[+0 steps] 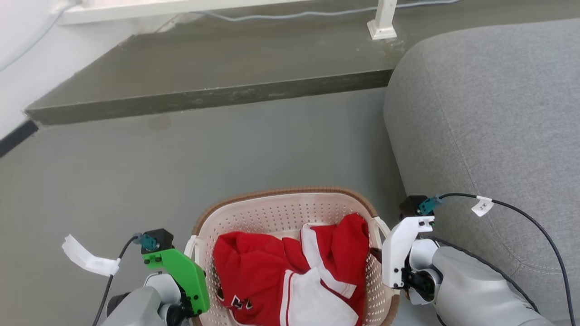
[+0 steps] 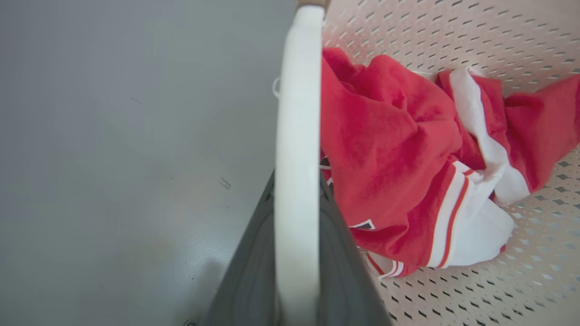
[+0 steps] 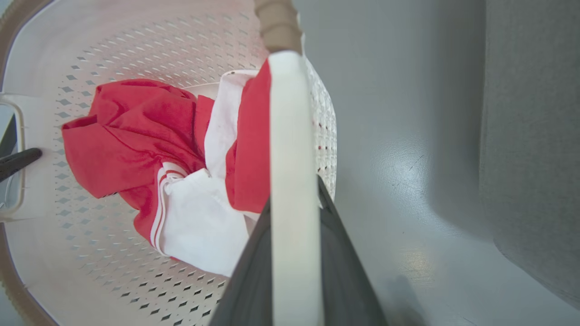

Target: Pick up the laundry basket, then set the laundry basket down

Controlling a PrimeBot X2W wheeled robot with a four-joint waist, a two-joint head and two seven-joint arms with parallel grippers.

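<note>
Head view looks down on a smooth grey floor [image 1: 136, 181]. Beyond the laundry basket [image 1: 290, 192] a darker raised step [image 1: 217, 59] crosses the room, with a white post foot [image 1: 383, 22] and a thin grey cable [image 1: 294, 12] on it. A grey sofa [image 1: 498, 113] bulges just beside the basket's right side, close against the right arm. The basket sits low in the middle between both arms; whether its base touches the floor cannot be told. Inside it lies a crumpled red and white garment [image 1: 272, 267], covering most of the perforated bottom.

Left wrist view has the left gripper [image 2: 297, 181] closed on the basket's left handle [image 2: 297, 113], its dark fingers [image 2: 249, 280] pressed to either side of the white bar, bare floor on the outer side. Right wrist view has the right gripper [image 3: 294, 194] clamped the same way on the right handle [image 3: 290, 113], the sofa's edge showing on the outer side of the basket. It also takes in the basket's far wall, where a dark finger [image 3: 18, 160] of the other arm pokes in at the opposite handle.
</note>
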